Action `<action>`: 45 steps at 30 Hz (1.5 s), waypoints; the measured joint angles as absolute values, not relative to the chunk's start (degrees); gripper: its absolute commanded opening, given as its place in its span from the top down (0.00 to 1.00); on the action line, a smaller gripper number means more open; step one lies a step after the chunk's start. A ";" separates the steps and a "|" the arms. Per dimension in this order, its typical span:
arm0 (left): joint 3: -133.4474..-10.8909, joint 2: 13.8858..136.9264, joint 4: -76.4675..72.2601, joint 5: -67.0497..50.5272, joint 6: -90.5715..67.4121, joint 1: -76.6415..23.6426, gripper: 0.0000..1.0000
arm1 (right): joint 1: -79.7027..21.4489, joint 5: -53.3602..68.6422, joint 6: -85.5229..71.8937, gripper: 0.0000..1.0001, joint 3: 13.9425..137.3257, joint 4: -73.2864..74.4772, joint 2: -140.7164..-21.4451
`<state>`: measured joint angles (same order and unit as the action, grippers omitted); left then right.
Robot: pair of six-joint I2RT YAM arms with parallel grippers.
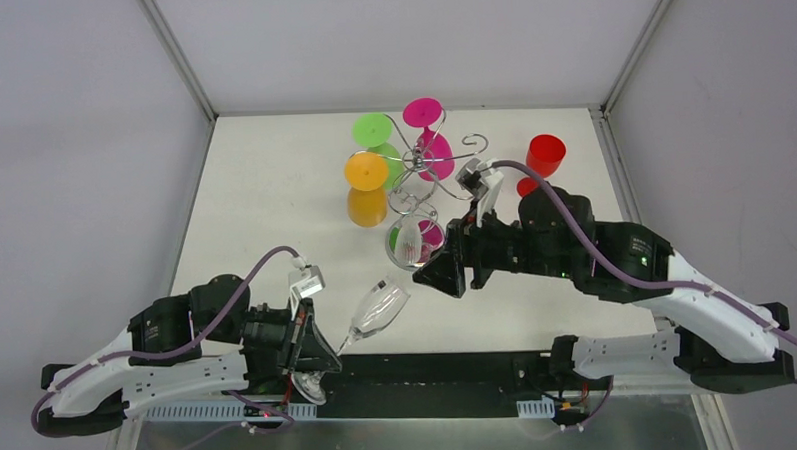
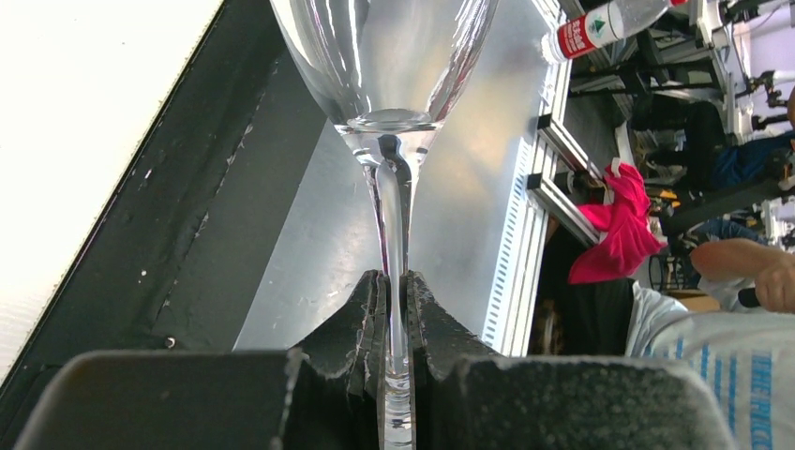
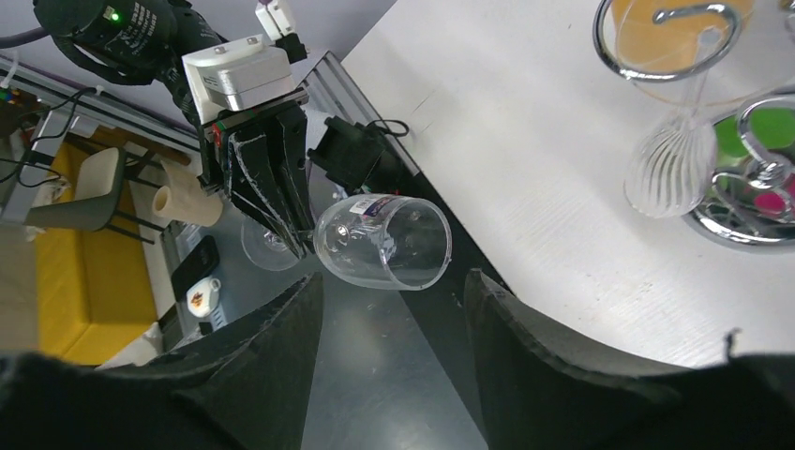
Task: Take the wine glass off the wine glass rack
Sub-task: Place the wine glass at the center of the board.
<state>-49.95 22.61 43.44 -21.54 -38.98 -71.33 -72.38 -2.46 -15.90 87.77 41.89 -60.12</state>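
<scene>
A clear wine glass (image 1: 379, 308) hangs tilted over the table's near edge, its bowl pointing toward the right arm. My left gripper (image 1: 324, 353) is shut on its stem (image 2: 394, 225), the pads (image 2: 370, 309) pinching it just above the foot. My right gripper (image 3: 389, 286) is open and holds nothing; the glass's rim (image 3: 384, 242) lies just beyond its fingertips. The chrome wine glass rack (image 1: 419, 162) stands mid-table behind, with green (image 1: 371, 131), pink (image 1: 423, 112) and orange (image 1: 366, 172) glasses hanging from it. A ribbed clear glass (image 3: 670, 164) hangs by its mirrored base (image 3: 750, 220).
A red glass (image 1: 544, 158) stands upright on the table right of the rack, behind my right arm. The black mounting rail (image 1: 440, 369) runs along the near edge under the held glass. Grey walls close in on the left, right and back.
</scene>
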 measured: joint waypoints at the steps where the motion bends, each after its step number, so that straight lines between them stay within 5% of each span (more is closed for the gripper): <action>1: -49.95 22.48 43.42 -22.06 -38.39 -71.33 1.00 | -71.72 -0.89 -16.58 0.41 87.35 41.89 -60.03; 34: -51.09 21.58 43.09 -29.17 -31.64 -71.33 1.00 | -67.09 26.02 -26.41 0.55 78.83 31.55 -63.46; 45: -51.40 21.82 43.07 -29.15 -30.72 -71.33 1.00 | -67.09 31.42 -28.12 0.68 76.88 27.66 -63.86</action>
<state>-51.40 21.82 43.07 -29.15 -30.72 -71.33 -67.09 31.42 -28.12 76.88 27.66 -63.86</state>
